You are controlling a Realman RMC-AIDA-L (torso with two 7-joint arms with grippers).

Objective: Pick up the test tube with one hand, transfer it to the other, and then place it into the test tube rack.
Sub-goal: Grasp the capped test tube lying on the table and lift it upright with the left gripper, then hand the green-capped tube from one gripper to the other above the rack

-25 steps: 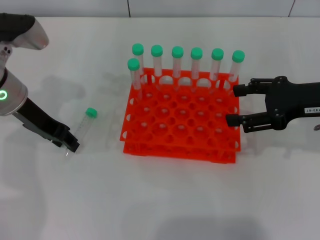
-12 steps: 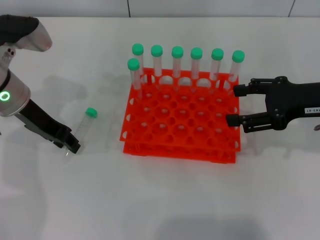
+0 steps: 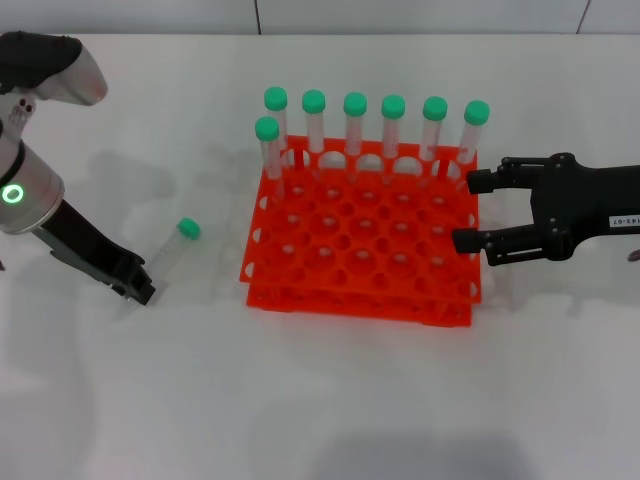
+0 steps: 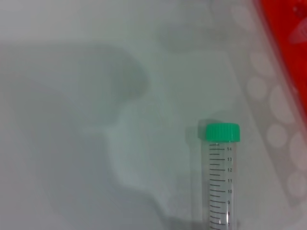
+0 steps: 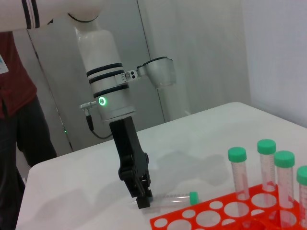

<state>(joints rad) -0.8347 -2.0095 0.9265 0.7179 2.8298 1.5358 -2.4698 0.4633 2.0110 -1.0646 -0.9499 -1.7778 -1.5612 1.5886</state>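
Note:
The test tube (image 3: 168, 254) lies flat on the white table, left of the rack, its green cap (image 3: 187, 229) toward the rack. My left gripper (image 3: 138, 289), unlabelled, is down at the tube's bottom end and shut on it; the right wrist view shows the left gripper (image 5: 142, 200) with the test tube (image 5: 172, 196) sticking out sideways. The left wrist view looks along the test tube (image 4: 221, 182) to its cap. The orange-red test tube rack (image 3: 360, 300) stands mid-table. My right gripper (image 3: 465, 210), with a white label, hovers open at the rack's right edge.
Several green-capped tubes (image 3: 393, 125) stand upright along the rack's back row and back-left corner. A person in a dark red shirt (image 5: 14, 96) stands beyond the table's far side behind the left arm. The table's back edge (image 3: 320, 34) runs behind the rack.
The lying tube's cap has shifted slightly toward the rack and nearer. The left gripper has settled at the tube's bottom end. The right arm has not moved.

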